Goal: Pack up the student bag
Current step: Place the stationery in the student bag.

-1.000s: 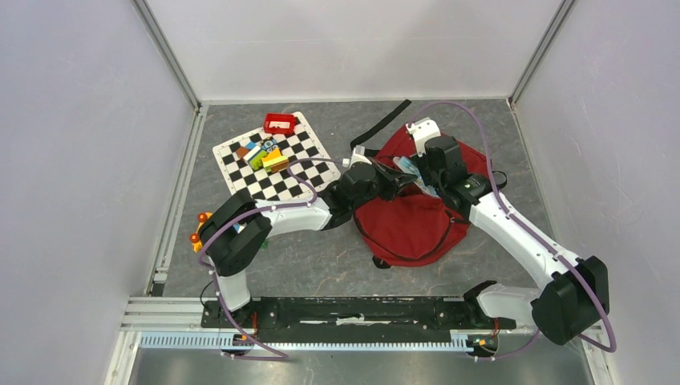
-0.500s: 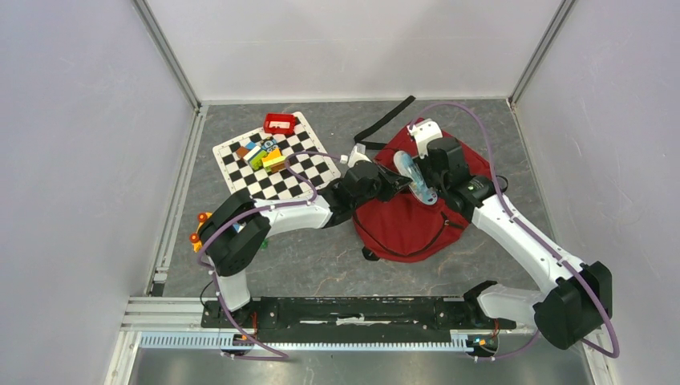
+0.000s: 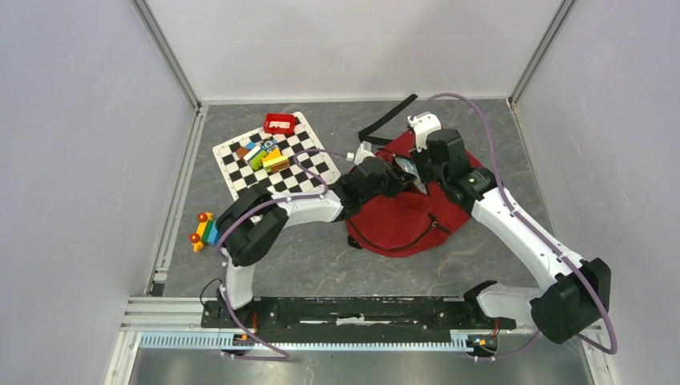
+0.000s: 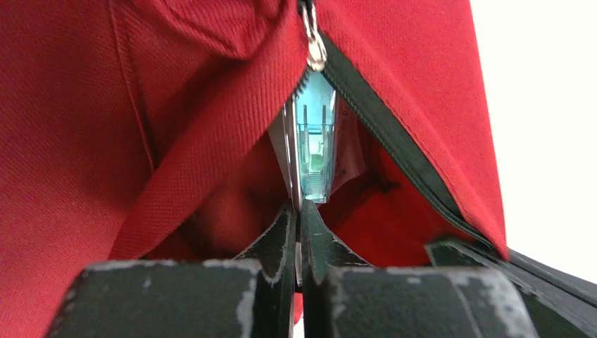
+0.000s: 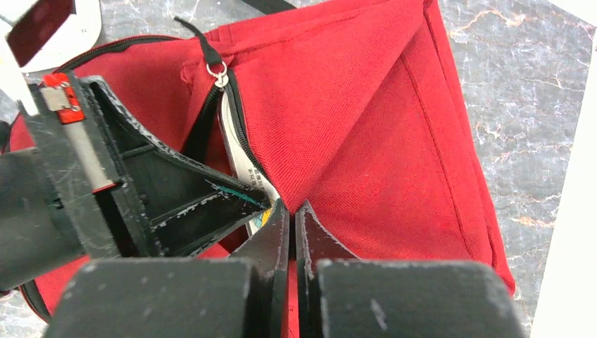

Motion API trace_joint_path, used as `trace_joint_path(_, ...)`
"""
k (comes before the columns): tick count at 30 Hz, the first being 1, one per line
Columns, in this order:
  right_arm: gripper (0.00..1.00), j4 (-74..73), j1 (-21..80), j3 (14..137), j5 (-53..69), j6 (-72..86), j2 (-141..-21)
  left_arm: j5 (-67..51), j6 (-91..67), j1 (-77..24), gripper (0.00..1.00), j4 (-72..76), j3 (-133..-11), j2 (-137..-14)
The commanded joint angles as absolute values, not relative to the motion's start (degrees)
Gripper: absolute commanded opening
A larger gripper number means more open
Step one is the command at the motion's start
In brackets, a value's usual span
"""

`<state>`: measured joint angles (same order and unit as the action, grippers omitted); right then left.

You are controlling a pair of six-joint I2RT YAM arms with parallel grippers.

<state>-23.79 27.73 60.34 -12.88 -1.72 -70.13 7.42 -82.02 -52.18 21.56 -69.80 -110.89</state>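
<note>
The student bag (image 3: 409,220), a dark-red backpack, lies right of centre on the table. My right gripper (image 3: 422,171) is shut on the red fabric at the edge of its opening (image 5: 291,209) and holds that edge (image 5: 366,105) lifted. My left gripper (image 3: 398,178) is shut on a thin white card packet with a clear teal plastic item (image 4: 315,155) and holds it in the zipper opening (image 4: 299,211). Red fabric (image 4: 176,105) surrounds the packet, and a silver zipper pull (image 4: 315,46) hangs above it. The left fingers (image 5: 176,190) lie just left of the right jaws.
A checkerboard mat (image 3: 305,172) at the back left carries several coloured blocks (image 3: 263,155) and a small red box (image 3: 279,123). A colourful toy (image 3: 203,230) lies near the left wall. A black strap (image 3: 389,120) trails behind the bag. Walls enclose three sides.
The packet has gone deeper into the bag opening and is now partly hidden from above. The bag has shifted slightly toward the back. The left arm has uncovered the toy.
</note>
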Motion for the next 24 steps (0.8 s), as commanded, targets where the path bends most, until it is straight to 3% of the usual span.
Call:
trace_joint_path(1,0.00,-21.43,28.39,67.36,-9.76,-0.09,-71.54,8.63,-80.18,-51.39,0.02,24.50,-74.97,-113.81)
trace_joint_path(11,0.00,-21.49,28.34,66.62,-12.30,2.35,-74.35,3.77,-75.60,-50.71,0.03,25.70,-80.47,-118.65)
trace_joint_path(12,0.00,-21.65,28.38,66.26,-13.56,2.88,-74.23,3.41,-74.69,-50.63,0.07,24.11,-80.97,-118.41)
trace_joint_path(14,0.00,-22.09,28.35,66.02,-15.70,3.67,-73.64,3.19,-72.47,-50.45,0.32,19.73,-81.38,-117.11)
trace_joint_path(19,0.00,-22.68,28.21,66.87,-19.62,3.68,-72.93,3.41,-68.59,-49.12,0.68,10.94,-79.95,-111.12)
trace_joint_path(22,0.17,-23.77,28.13,68.89,-19.76,3.37,-73.12,1.86,-65.70,-47.90,0.83,8.19,-77.10,-106.63)
trace_joint_path(24,0.35,-24.31,28.13,69.88,-19.68,3.02,-72.90,1.27,-64.32,-46.89,0.88,5.53,-74.27,-102.96)
